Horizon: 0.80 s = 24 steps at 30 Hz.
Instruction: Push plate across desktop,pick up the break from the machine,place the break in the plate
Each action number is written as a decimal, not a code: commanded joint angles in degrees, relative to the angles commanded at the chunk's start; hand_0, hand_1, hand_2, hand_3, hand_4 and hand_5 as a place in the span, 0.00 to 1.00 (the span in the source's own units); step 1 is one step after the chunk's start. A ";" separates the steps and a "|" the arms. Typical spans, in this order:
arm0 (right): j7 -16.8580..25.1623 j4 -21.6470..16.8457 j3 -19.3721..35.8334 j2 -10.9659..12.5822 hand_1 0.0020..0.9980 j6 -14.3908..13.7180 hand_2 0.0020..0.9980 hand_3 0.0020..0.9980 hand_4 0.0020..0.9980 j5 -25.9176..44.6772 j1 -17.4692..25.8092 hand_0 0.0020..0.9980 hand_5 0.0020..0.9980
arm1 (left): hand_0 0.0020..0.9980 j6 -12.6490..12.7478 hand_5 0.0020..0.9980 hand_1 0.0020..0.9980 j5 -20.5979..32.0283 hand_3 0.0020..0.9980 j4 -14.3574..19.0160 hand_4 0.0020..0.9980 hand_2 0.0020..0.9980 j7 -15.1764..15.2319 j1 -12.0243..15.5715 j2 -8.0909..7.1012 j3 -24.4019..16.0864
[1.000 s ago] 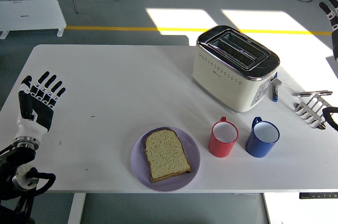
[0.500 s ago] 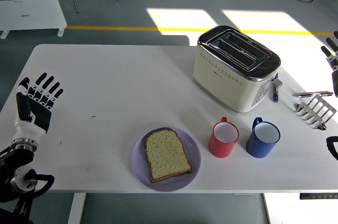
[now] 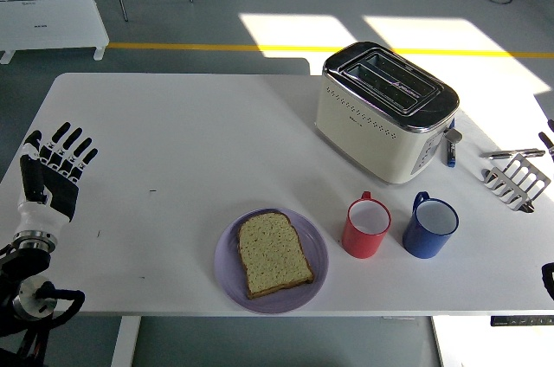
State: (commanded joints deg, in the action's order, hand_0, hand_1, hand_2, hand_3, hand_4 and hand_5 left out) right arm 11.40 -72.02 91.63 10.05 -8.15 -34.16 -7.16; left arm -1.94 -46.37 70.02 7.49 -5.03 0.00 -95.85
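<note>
One slice of bread (image 3: 273,253) lies flat on the purple plate (image 3: 312,279) near the table's (image 3: 190,142) front edge, well apart from my left hand (image 3: 50,175), which hangs over the left edge with its fingers spread, holding nothing. My right hand (image 3: 547,144) barely shows at the right border; I can't tell its state. I see the toaster (image 3: 386,109) standing behind the red mug (image 3: 367,228) and blue mug (image 3: 430,228).

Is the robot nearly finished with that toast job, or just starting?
It looks finished: the bread slice lies on the purple plate and the toaster slots look empty. Nothing is in hand; the left hand is open at the table's left edge. Nothing seems left.
</note>
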 joint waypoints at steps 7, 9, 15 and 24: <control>-0.22 1.00 0.62 -0.14 0.78 0.01 0.79 0.77 0.53 -0.08 0.21 0.83 0.51 | 0.77 -0.07 1.00 0.78 -0.10 0.78 0.09 0.57 0.82 -0.21 -0.05 0.00 0.10; -0.23 1.25 0.71 -0.21 0.78 0.07 0.79 0.77 0.53 -0.08 0.33 0.83 0.51 | 0.77 -0.07 1.00 0.78 -0.12 0.78 0.08 0.57 0.82 -0.31 0.09 0.00 0.17; -0.24 1.50 0.99 -0.37 0.78 0.18 0.79 0.77 0.53 0.02 0.60 0.83 0.51 | 0.77 -0.11 1.00 0.78 -0.20 0.78 0.14 0.57 0.82 -0.54 0.30 0.00 0.34; -0.22 1.78 1.78 -0.51 0.78 0.15 0.79 0.77 0.52 0.09 0.56 0.83 0.51 | 0.77 -0.07 1.00 0.78 -0.12 0.78 0.52 0.57 0.82 -0.31 0.36 0.00 0.33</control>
State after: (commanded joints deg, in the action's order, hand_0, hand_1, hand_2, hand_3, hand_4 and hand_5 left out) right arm 11.19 -70.24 93.41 9.54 -8.00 -34.08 -6.60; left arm -2.00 -46.49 70.54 7.18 -4.67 0.00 -95.53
